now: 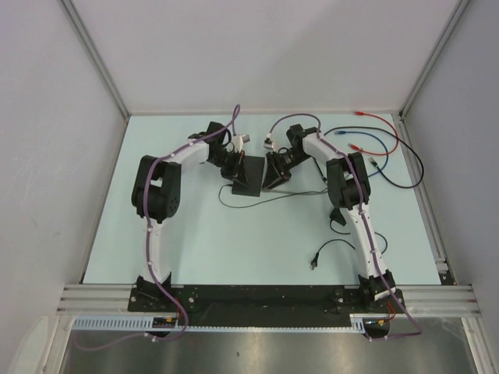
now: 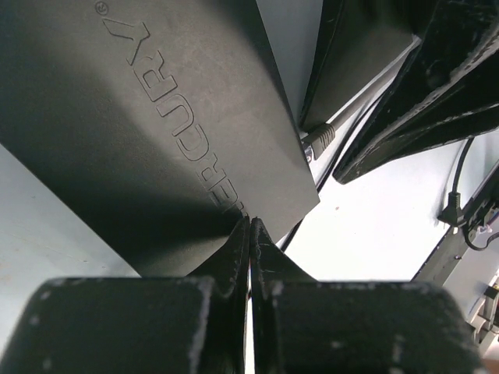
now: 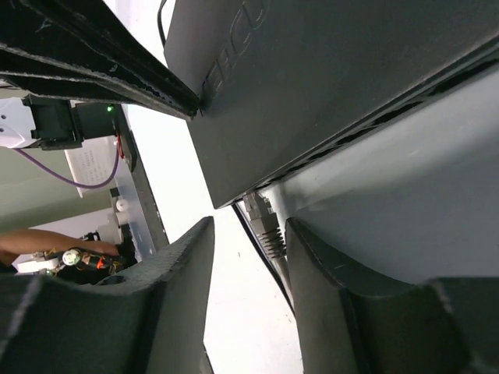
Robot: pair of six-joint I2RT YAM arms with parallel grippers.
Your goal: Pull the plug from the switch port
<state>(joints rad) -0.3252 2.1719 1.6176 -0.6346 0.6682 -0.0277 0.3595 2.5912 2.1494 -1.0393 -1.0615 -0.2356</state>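
Right wrist: right gripper [image 3: 249, 227] spread astride the grey cable plug [image 3: 263, 224] at the flat matte-black switch [image 3: 327, 93]; left gripper [image 2: 249, 234] pressed together.

Top view looks down from behind, wrist views close, sharing switch [image 2: 156, 140]

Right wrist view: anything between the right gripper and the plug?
Nothing visible. The plug, seated in the switch, lies in the gap between the open fingers of the right gripper.
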